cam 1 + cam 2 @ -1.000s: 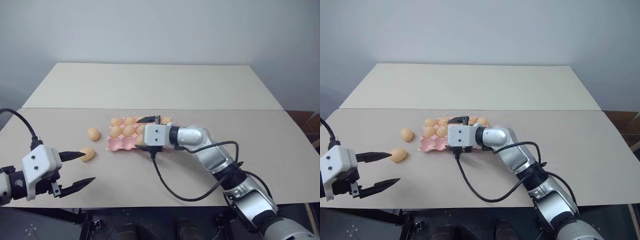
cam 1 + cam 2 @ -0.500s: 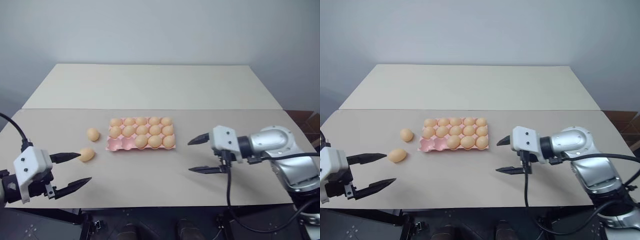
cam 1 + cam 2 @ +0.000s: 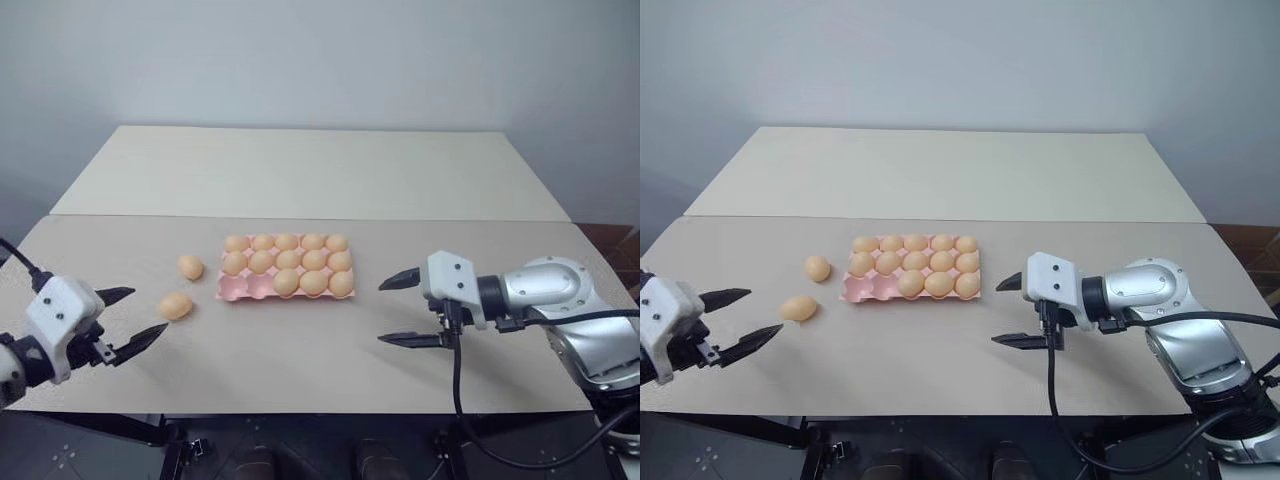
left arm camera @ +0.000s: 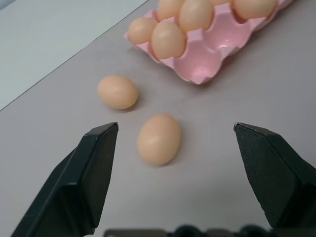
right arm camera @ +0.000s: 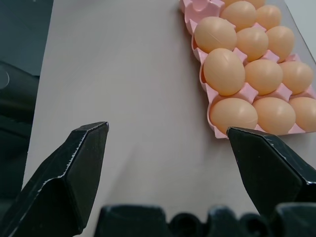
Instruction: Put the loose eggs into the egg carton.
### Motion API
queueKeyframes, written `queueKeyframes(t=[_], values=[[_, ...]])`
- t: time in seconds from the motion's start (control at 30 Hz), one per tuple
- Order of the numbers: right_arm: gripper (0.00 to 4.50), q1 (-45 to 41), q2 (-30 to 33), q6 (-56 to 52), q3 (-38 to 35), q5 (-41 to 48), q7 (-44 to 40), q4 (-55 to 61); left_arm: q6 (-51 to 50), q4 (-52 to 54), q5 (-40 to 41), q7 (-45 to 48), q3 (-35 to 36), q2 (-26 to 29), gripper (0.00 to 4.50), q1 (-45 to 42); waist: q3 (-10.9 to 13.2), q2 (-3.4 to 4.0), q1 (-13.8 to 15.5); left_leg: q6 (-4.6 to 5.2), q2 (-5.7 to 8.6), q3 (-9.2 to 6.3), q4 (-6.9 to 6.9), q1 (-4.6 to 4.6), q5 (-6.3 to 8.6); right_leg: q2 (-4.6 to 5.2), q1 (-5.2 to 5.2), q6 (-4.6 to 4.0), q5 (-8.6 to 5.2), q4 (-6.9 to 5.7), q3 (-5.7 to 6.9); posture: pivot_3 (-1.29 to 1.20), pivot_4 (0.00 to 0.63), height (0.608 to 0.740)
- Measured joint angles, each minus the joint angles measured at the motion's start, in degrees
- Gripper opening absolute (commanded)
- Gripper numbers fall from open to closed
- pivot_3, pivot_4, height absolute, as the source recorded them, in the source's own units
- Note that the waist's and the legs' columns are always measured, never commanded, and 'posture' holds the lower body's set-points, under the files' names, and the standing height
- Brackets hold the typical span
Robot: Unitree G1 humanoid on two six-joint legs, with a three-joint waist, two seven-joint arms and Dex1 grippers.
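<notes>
Pale grey wall behind; beige matte counter (image 3: 300,340) made of two slabs, the seam running across just beyond the carton.

Flat pink moulded egg carton (image 3: 238,290), lidless, three rows of five cups, sits on the nearer slab, roughly mid-counter. Thirteen cups hold smooth orange-tan eggs. Two cups are bare: the two at the carton's left end in its nearest row, seen plainly in the left wrist view (image 4: 210,52).

Two loose orange-tan oval eggs lie on the counter to the left of the carton, both apart from it and from each other. One loose egg (image 3: 190,267) rests level with the carton's middle row, near its left edge. The other loose egg (image 3: 175,306) lies nearer the counter's front edge than the carton and a little farther left.

Left tool (image 3: 126,318), two black fingers on a white housing, hovers left of the carton near the front edge, jaws spread wide, nothing between them; the nearer loose egg sits just ahead of its fingertips, untouched.

Right tool (image 3: 400,310), same build, on a silver arm, hangs well to the right of the carton, pointing toward it, jaws spread wide and empty. A black cable (image 3: 458,400) droops from its wrist.
</notes>
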State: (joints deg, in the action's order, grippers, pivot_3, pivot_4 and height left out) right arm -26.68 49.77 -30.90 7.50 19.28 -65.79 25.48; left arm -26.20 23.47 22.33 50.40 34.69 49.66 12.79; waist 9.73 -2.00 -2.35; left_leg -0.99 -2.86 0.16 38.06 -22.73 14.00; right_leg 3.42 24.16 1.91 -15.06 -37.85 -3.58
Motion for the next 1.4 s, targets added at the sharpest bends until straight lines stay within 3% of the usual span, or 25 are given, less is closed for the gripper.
queueKeyframes(t=[0.43,0.83,0.93,1.1,1.4], values=[[4.46,-0.9,-1.4,-5.3,1.0,0.1,6.8,5.0,5.9,-21.1,-5.0,2.0,-16.3,0.5,4.06,-16.8,0.0,0.00,0.2,0.00,0.01,0.00,0.00,-0.08,0.00,0.00,0.07,0.00,0.00,-0.03,0.02,0.00,0.150,0.740],[4.46,-0.4,-2.0,-8.8,0.9,0.1,12.2,6.9,8.9,-35.8,-7.7,6.2,-24.7,-0.3,4.06,-25.5,0.0,-0.01,0.2,0.00,0.01,-0.01,0.02,-0.12,0.00,0.00,0.10,0.00,0.00,-0.07,0.04,0.00,0.150,0.740],[4.50,0.1,-2.0,-9.1,0.8,0.1,13.3,7.3,10.1,-37.9,-8.8,5.1,-25.0,-1.0,3.49,-27.1,0.0,-0.01,0.2,0.00,0.01,-0.01,0.02,-0.10,0.00,0.01,0.09,0.01,0.00,-0.11,0.03,0.00,0.150,0.740],[4.50,0.1,-2.0,-9.4,0.8,0.1,14.2,7.5,10.4,-39.7,-9.0,4.9,-25.4,-1.5,1.90,-28.4,0.0,-0.01,0.1,0.00,0.01,-0.01,0.03,-0.09,0.00,0.00,0.08,0.01,0.00,-0.11,0.03,0.00,0.150,0.740],[4.50,0.2,-1.9,-9.5,0.8,0.0,14.8,7.6,10.3,-34.0,-7.5,7.8,-24.5,0.6,1.79,-23.3,0.0,-0.01,-0.1,0.00,0.01,-0.01,0.03,-0.10,-0.01,0.01,0.09,0.01,0.00,-0.11,0.02,0.00,0.150,0.740]])
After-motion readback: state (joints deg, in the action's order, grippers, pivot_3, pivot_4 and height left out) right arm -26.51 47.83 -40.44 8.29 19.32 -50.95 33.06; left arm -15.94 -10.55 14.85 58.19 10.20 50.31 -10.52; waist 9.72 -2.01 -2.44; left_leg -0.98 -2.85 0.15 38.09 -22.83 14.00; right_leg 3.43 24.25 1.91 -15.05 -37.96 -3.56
